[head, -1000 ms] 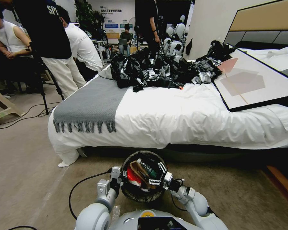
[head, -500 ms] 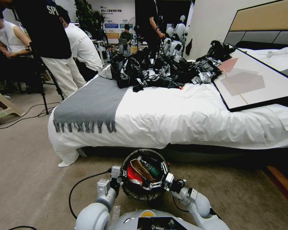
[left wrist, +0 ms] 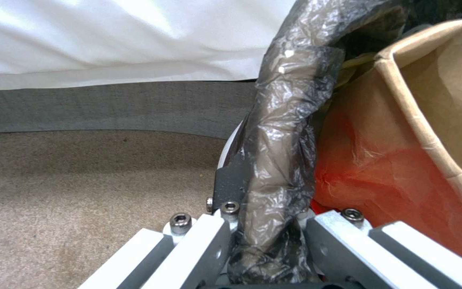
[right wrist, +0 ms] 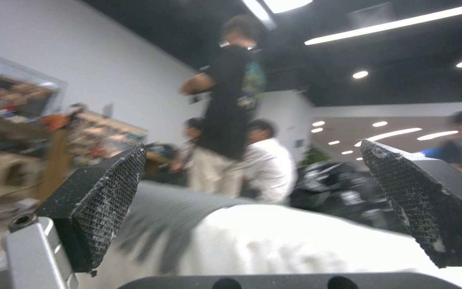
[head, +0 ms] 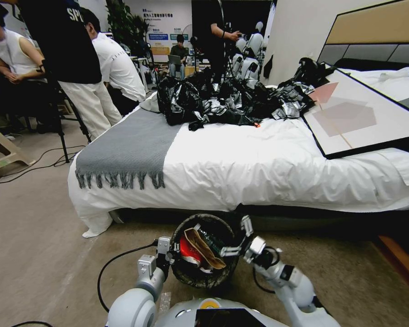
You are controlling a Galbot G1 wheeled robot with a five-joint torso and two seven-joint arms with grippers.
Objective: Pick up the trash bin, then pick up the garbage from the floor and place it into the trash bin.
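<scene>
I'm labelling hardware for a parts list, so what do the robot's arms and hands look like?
Both arms are glossy white-grey rounded segments with black cables looping beside them. The left hand has silver metal fingers with hex bolts. The right hand has silver fingers tipped with black, cross-hatched pads.

Trash bin (head: 204,272) on floor before bed (head: 259,172) — garbage (head: 200,247) inside; plastic heap (head: 227,102) on bed.

My fingers (right wrist: 100,200) wear black, cross-hatched pads flecked white. The trash bin (head: 186,272) has a brown-black liner; inside, a red-and-white wrapper (head: 189,252) beside a tan paper bag (head: 203,250). The bed (head: 259,168) is white, its throw (head: 127,152) grey, fringed.
</scene>
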